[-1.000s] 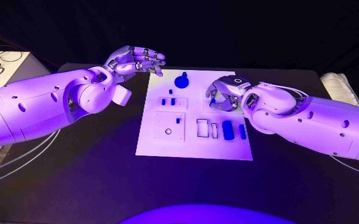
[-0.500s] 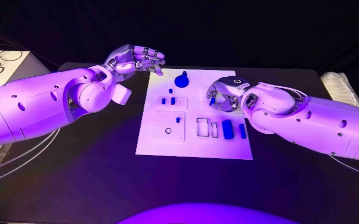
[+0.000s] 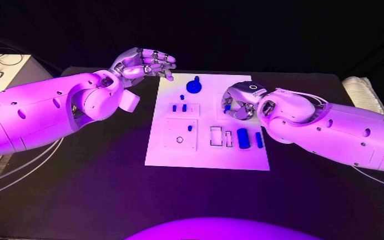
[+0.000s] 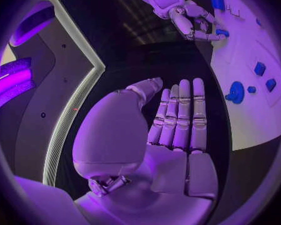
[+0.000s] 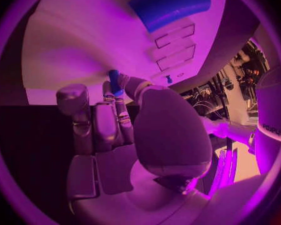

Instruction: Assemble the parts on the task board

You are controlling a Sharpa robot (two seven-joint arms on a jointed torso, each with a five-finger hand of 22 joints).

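Little has shifted since a moment ago: right hand (image 3: pixel 240 101) still pinches a small blue part (image 5: pixel 115 82) at its fingertips, low over the white task board (image 3: pixel 210 159). Left hand (image 3: pixel 146 63) stays empty, fingers apart, above the bench (image 3: pixel 96 184) beside the board's far corner.

— Did anything move in the last second?

— Very little. The right hand (image 3: pixel 241 100), which pinches a small blue part (image 3: pixel 227 107) in its fingertips above the task board (image 3: pixel 208 159), has shifted slightly toward the far edge of the board.

— And the part?

— It went together with the hand; it is a little farther from the long blue piece (image 3: pixel 243 138) that lies near the board's right edge.

— The left hand?

— I cannot see any change there.
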